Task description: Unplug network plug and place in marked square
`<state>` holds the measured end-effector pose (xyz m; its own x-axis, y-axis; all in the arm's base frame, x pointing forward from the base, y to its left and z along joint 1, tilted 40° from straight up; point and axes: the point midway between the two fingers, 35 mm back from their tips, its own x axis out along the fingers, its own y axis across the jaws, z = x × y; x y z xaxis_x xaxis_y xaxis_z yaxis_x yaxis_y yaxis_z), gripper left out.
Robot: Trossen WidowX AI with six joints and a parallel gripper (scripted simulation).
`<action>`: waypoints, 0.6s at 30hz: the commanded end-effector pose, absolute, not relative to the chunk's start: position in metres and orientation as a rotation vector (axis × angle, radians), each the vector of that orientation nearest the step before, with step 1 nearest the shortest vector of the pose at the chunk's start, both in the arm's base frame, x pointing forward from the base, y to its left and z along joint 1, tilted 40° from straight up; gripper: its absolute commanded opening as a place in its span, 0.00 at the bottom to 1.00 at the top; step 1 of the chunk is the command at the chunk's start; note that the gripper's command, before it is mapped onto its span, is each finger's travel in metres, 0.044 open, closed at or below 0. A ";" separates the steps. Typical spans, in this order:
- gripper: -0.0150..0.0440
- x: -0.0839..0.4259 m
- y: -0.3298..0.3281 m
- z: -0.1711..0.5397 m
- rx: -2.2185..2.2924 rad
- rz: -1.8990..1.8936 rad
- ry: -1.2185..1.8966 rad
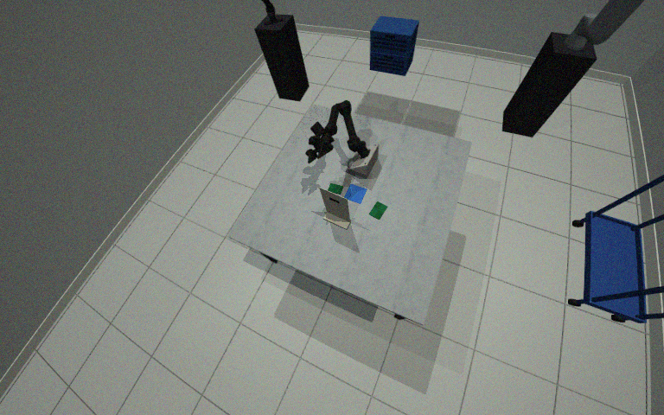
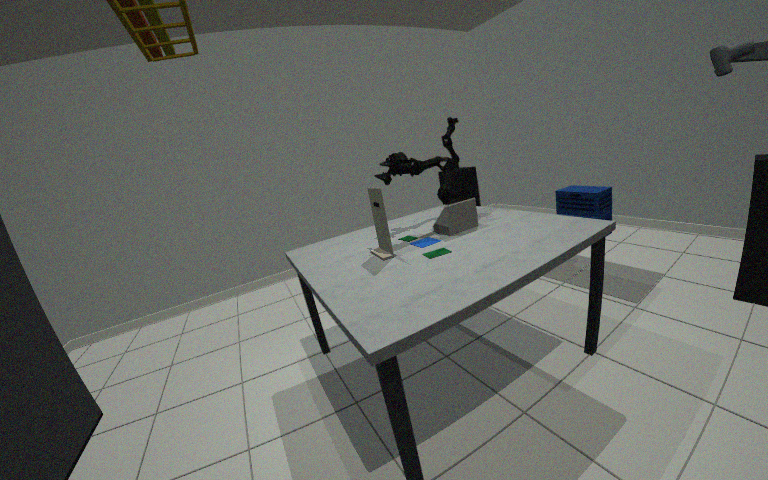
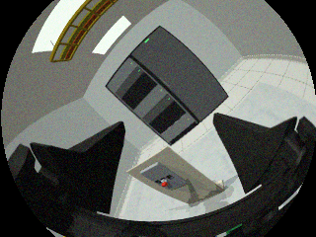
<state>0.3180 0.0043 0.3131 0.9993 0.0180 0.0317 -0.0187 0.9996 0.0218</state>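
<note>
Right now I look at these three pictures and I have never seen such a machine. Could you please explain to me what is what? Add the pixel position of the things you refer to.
The machine is one black robot arm, standing on a grey wedge-shaped base on a table [image 1: 401, 245] [image 2: 453, 283]. Its hand is a gripper [image 1: 318, 149] [image 2: 380, 170] [image 3: 170, 121] with two fingers, open and holding nothing.

The top picture looks down from high up. The exterior one looks across the room from the side. The wrist one is seen from the arm itself, so the dark fingers fill both sides.

An upright panel [image 1: 336, 205] [image 2: 379, 220] [image 3: 197, 180] stands on the table. Flat on the surface lie one blue patch [image 1: 355, 194] [image 2: 425, 242] and two green ones. I cannot tell which is the marked square.
</note>
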 end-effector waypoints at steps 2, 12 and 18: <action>0.84 0.320 0.005 0.309 0.037 0.019 -0.029; 0.52 0.343 0.018 0.246 0.255 0.019 0.016; 0.52 0.345 0.025 0.208 0.386 0.015 0.044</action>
<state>0.3447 0.0213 0.2311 0.9995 0.0240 -0.0194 -0.0169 0.9520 0.3057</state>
